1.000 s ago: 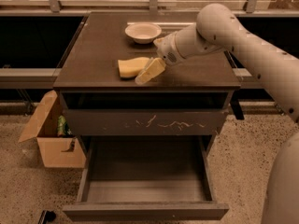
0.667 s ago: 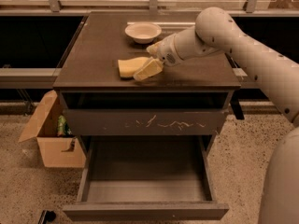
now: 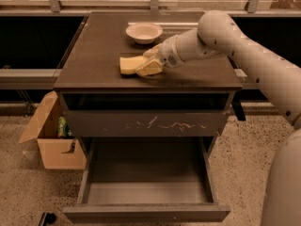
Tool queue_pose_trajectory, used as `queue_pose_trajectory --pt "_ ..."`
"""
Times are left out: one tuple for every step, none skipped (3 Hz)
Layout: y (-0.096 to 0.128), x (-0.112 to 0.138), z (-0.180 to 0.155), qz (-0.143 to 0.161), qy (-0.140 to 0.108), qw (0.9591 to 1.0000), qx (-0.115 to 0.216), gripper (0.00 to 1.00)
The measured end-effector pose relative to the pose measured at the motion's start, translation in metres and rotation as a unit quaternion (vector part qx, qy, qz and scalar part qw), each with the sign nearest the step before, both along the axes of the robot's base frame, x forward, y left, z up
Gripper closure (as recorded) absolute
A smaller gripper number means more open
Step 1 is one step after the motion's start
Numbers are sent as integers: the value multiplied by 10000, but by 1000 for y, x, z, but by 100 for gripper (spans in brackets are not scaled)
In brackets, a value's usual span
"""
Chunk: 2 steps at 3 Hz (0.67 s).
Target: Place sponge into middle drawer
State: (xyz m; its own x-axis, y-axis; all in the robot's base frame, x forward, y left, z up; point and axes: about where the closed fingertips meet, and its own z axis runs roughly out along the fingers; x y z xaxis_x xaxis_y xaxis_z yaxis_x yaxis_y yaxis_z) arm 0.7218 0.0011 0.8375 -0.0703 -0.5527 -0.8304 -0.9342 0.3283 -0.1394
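Closely against sponge (image 3: 128, 64) edge, gripper (image 3: 145, 63)

Dim warm light, drawers shadowed — end effector (image 3: 145, 63) at sponge (image 3: 129, 64), soft shadow beneath.

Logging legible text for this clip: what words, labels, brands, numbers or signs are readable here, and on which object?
None: no readable text anywhere in the camera view.
The white marks on the scratched dark drawer front are scratches, not letters.
The brown cardboard box shows no legible print.
The gripper, at the yellow wavy-edged sponge on the dark tabletop, bears no visible marking.
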Motion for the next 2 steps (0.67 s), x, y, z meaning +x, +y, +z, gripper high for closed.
queue_pose_trajectory --pt "-10 -16 33 112 -343 9991 243 99" --pt "-21 -33 59 238 -528 9967 562 100"
